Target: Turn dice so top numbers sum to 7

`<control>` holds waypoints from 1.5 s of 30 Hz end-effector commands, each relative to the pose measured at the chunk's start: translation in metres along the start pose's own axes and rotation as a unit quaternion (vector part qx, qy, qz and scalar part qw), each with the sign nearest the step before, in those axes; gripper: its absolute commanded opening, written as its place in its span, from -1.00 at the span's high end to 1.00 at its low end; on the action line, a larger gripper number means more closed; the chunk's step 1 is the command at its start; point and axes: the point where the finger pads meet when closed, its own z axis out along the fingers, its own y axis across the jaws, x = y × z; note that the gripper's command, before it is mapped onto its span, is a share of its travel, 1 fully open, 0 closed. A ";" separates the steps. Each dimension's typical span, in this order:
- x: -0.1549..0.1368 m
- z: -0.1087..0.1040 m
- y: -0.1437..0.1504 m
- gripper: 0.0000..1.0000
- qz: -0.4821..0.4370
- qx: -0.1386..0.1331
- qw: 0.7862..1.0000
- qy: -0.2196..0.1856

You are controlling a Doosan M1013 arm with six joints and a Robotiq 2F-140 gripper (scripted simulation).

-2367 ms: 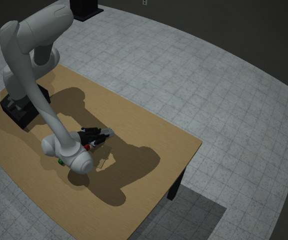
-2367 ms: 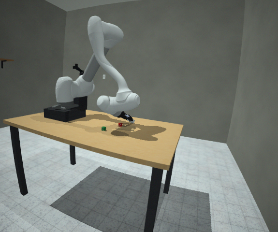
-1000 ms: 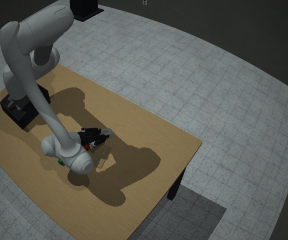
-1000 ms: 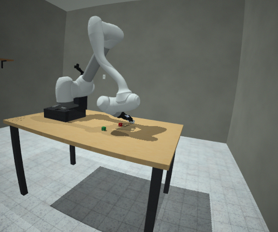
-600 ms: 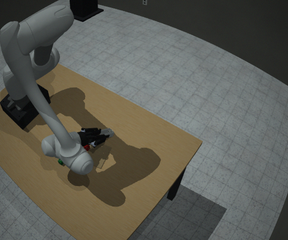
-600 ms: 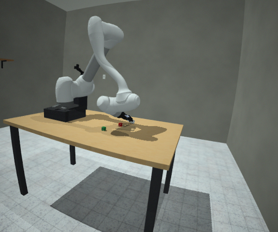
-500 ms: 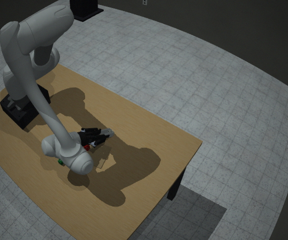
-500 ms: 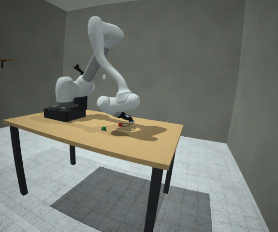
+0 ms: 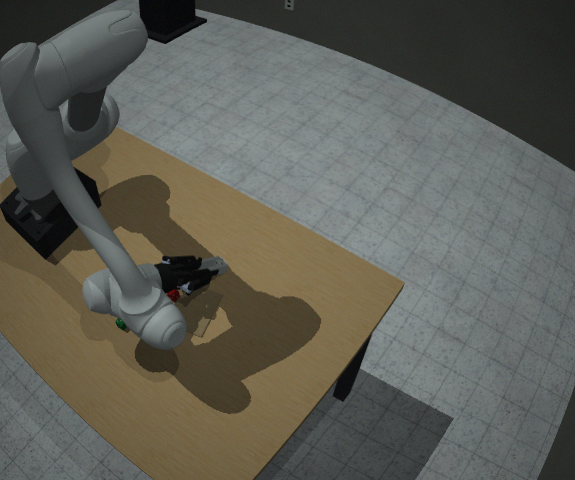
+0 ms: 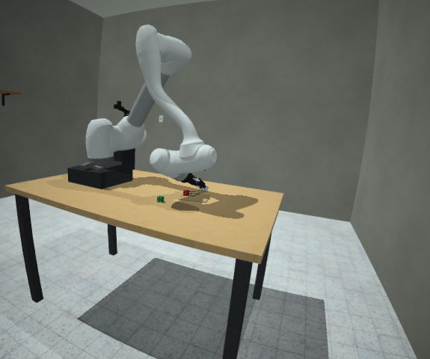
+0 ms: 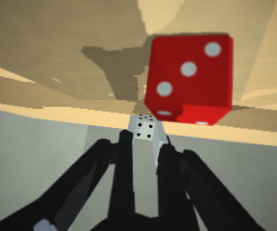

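My gripper is tilted and shut on a white die, which shows four black pips in the wrist view between the fingertips. Part of another pipped face shows beyond them. The red die is beside the fingers, with three white pips facing the wrist camera. It is near the mat's edge; I cannot tell if it is fully on it. The green die lies on the table, off the mat. The thin tan mat is partly shadowed. The green die's top number is unreadable.
The arm's wrist hangs over the table between the green and red dice in the top view and hides part of that area. The black base block stands at the table's left. Arm shadows cover much of the mat.
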 end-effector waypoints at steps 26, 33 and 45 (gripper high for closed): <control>0.004 0.001 -0.002 0.51 0.001 0.002 1.000 0.003; 0.004 0.001 -0.002 0.51 0.001 0.002 1.000 0.003; 0.004 0.001 -0.002 0.51 0.001 0.002 1.000 0.003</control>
